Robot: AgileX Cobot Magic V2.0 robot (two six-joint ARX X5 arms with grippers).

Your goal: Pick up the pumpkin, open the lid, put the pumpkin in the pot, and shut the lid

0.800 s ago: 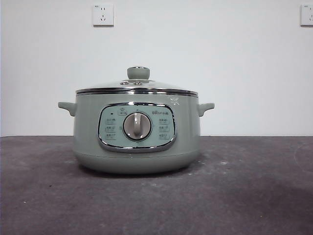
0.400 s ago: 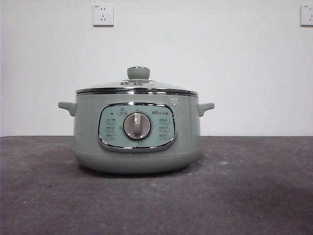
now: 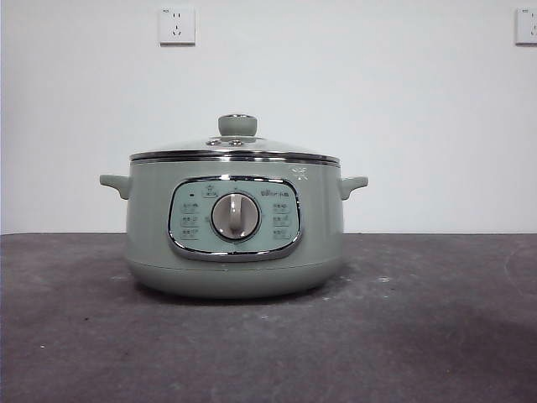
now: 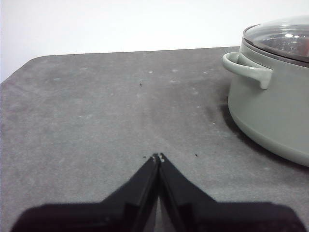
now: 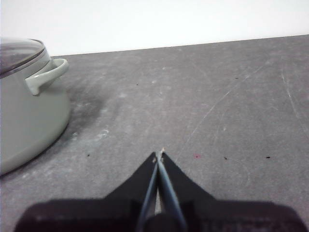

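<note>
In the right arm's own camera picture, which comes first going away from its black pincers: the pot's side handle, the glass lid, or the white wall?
From the right gripper, in its wrist view:
1. The pot's side handle, sticking out toward the gripper.
2. The lid, on the pot, just beyond the handle.
3. The white wall, behind the table's far edge.

Bench [image 3: 436, 336]: dark grey, matte, with pale scuffs and small specks.
Wall [image 3: 403, 109]: plain white, behind the bench.
Sockets: one white outlet [image 3: 176, 25] upper left; another [image 3: 526, 25] cut by the right edge.
</note>
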